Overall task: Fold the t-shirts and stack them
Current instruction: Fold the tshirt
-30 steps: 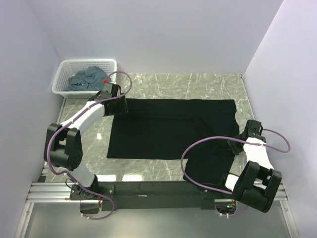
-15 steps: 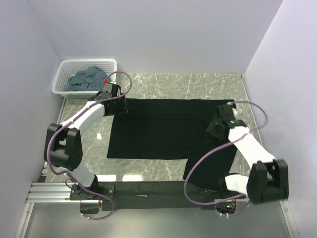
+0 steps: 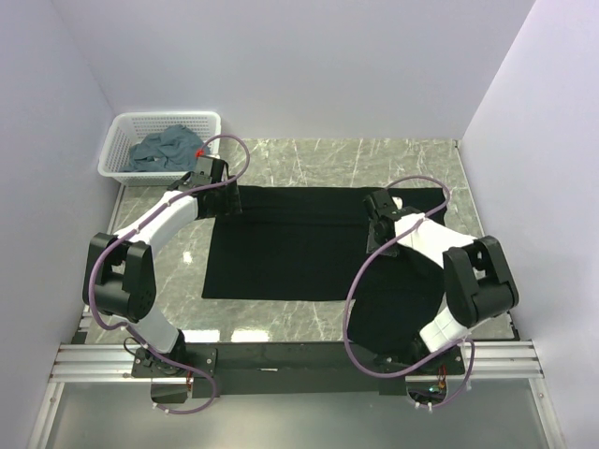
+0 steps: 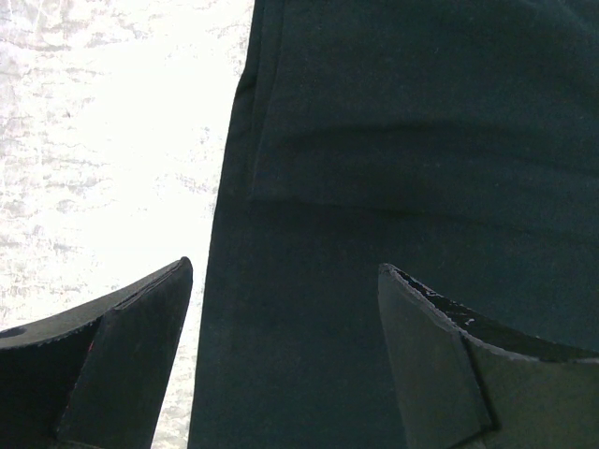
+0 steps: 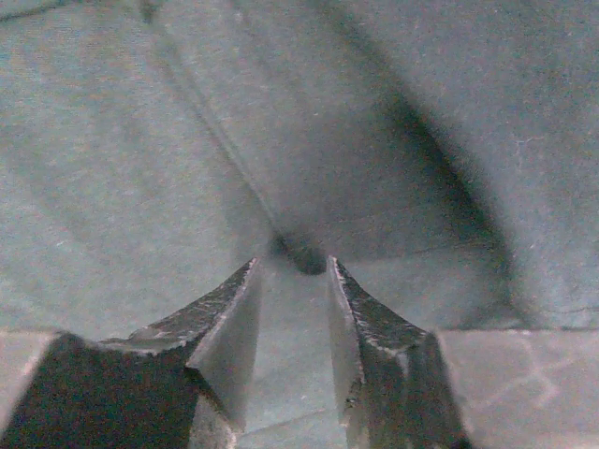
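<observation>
A large black t-shirt (image 3: 290,248) lies spread across the middle of a grey-green marble table (image 3: 318,154), seen from above. Its top edge runs straight across. Its lower right part hangs down toward the bottom of the frame, past the rest of the hem.

The left gripper (image 3: 226,198) sits at the shirt's upper left corner. In the left wrist view its two fingers (image 4: 140,327) are spread wide. One is over bare bright marble and the other over black cloth, with the shirt's folded side edge running up between them. They hold nothing.

The right gripper (image 3: 378,217) is right of centre in the overhead view, low over the shirt near its top edge. In the right wrist view its fingertips (image 5: 234,299) are drawn close together, with a strip of the cloth between them. Creases in the fabric converge on a dark pucker just at the tips, so it appears to be pinching a fold of the shirt.

In the upper left corner of the overhead view, a white plastic lattice basket (image 3: 126,124) holds a crumpled slate blue-grey t-shirt (image 3: 164,148), well apart from the black one.
</observation>
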`<state>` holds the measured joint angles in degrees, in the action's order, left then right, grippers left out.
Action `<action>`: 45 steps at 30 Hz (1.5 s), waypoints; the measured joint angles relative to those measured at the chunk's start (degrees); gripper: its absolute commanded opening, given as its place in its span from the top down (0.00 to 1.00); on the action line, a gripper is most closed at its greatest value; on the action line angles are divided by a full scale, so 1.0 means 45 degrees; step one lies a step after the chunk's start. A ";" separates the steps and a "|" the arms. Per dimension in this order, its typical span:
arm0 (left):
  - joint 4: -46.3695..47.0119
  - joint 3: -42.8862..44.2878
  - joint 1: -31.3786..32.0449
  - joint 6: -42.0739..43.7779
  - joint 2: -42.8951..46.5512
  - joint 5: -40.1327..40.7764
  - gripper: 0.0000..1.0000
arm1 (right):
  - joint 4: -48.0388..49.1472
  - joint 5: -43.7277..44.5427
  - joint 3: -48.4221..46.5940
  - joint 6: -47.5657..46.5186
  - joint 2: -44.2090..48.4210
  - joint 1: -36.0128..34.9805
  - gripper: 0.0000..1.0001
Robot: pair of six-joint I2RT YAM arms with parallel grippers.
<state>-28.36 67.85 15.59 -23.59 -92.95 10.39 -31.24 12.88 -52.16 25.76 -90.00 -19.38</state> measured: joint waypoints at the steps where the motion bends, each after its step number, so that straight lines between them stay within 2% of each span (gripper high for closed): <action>1: -0.0005 0.0000 0.0005 0.0000 0.0000 -0.0005 0.14 | 0.0010 0.0078 -0.0019 -0.0058 -0.0107 0.0000 0.62; 6: 0.0000 0.0000 0.0005 0.0000 0.0000 -0.0005 0.14 | 0.0005 0.0384 -0.0053 -0.0301 -0.0568 0.0000 0.71; 9: -0.0005 0.0000 0.0005 0.0000 0.0000 0.0000 0.14 | 0.0029 0.0432 -0.0053 -0.0403 -0.0699 0.0000 0.87; 13: -0.0005 0.0000 0.0005 0.0000 0.0000 -0.0005 0.14 | -0.0019 0.0500 -0.0068 -0.0461 -0.0695 -0.0053 0.99; 25: -0.0029 0.0005 0.0005 0.0000 -0.0136 -0.0005 0.14 | -0.1729 0.0151 -0.1025 -0.0243 -0.0063 -0.0248 0.99; 35: -0.0034 0.0005 0.0005 0.0000 -0.0146 0.0000 0.14 | -0.2438 -0.1418 -0.1778 -0.0112 -0.0359 -0.0418 0.96; 37: -0.0039 0.0005 0.0005 0.0005 -0.0146 0.0000 0.14 | -0.2429 -0.1739 -0.1846 -0.0117 -0.0568 -0.0466 0.93; 38: -0.0039 0.0005 0.0005 0.0000 -0.0146 0.0000 0.14 | -0.2458 -0.1812 -0.1846 -0.0112 -0.0636 -0.0476 0.89; 42: -0.0039 0.0010 0.0005 0.0000 -0.0146 0.0005 0.14 | -0.2618 -0.2074 -0.1846 -0.0146 -0.0729 -0.0481 0.62; 45: -0.0034 0.0034 0.0010 -0.0010 -0.0151 0.0005 0.14 | -0.2739 -0.2229 -0.1933 -0.0243 -0.0709 -0.0369 0.59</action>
<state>-28.51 68.01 15.64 -23.64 -93.62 10.41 -43.57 2.85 -60.86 24.67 -93.19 -21.04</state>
